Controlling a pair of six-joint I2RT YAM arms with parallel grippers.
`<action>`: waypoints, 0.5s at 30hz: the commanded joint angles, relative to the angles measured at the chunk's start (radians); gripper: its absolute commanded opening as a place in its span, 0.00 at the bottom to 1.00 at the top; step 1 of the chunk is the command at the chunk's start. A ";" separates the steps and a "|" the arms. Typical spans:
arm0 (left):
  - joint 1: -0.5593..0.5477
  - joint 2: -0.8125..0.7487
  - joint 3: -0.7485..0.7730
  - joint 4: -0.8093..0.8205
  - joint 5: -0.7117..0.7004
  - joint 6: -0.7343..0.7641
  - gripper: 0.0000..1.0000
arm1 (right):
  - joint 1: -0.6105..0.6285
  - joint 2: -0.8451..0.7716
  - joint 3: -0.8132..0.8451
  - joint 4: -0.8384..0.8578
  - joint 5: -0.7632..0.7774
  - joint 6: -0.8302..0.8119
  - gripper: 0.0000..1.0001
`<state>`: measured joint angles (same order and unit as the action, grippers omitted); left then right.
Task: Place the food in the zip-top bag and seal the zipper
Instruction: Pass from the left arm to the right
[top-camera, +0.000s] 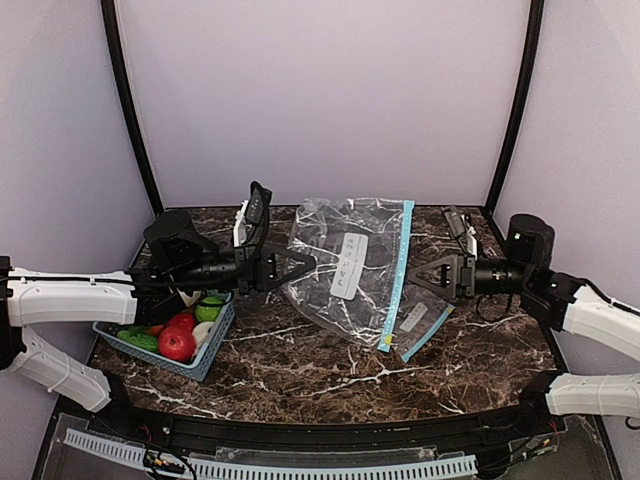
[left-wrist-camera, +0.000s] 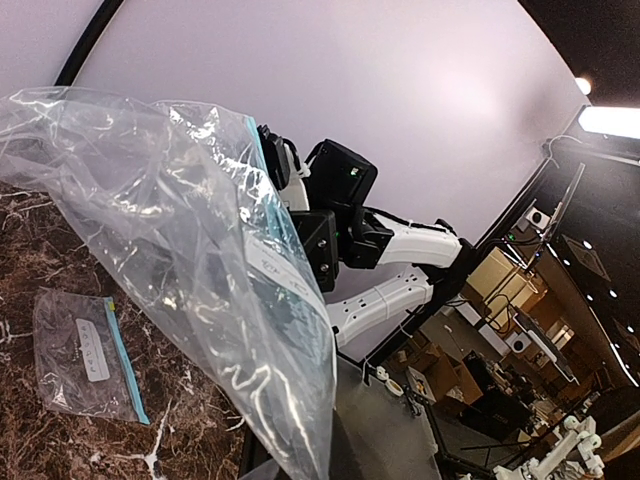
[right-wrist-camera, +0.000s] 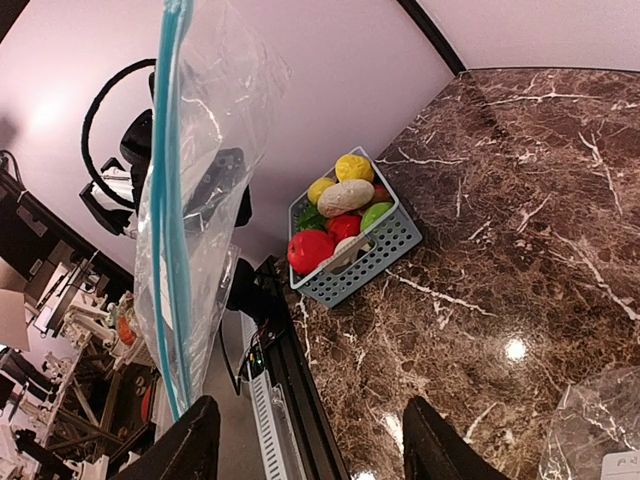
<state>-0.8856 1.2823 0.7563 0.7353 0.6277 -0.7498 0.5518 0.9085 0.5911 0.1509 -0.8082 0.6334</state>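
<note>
The left pincer is shut on the zip-top bag (top-camera: 345, 245); the right pincer (top-camera: 410, 273) gapes wide.

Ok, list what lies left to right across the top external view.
teal basket holding the food → left pincer → zip-top bag → right pincer. The small bag overlaps the right pincer's span, so it is left out.

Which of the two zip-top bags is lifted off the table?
The larger bag, held up in the air; the smaller bag lies flat on the table.
</note>
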 joint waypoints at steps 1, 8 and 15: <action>0.001 -0.004 -0.008 0.033 0.009 -0.006 0.01 | 0.007 0.003 0.022 0.064 -0.049 0.008 0.60; 0.000 0.007 -0.001 0.040 0.013 -0.012 0.01 | 0.007 0.010 0.024 0.072 -0.063 0.012 0.60; -0.001 0.011 0.003 0.042 0.017 -0.014 0.01 | 0.007 0.026 0.023 0.082 -0.066 0.012 0.59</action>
<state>-0.8856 1.2938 0.7563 0.7422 0.6285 -0.7631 0.5518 0.9276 0.5926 0.1879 -0.8577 0.6415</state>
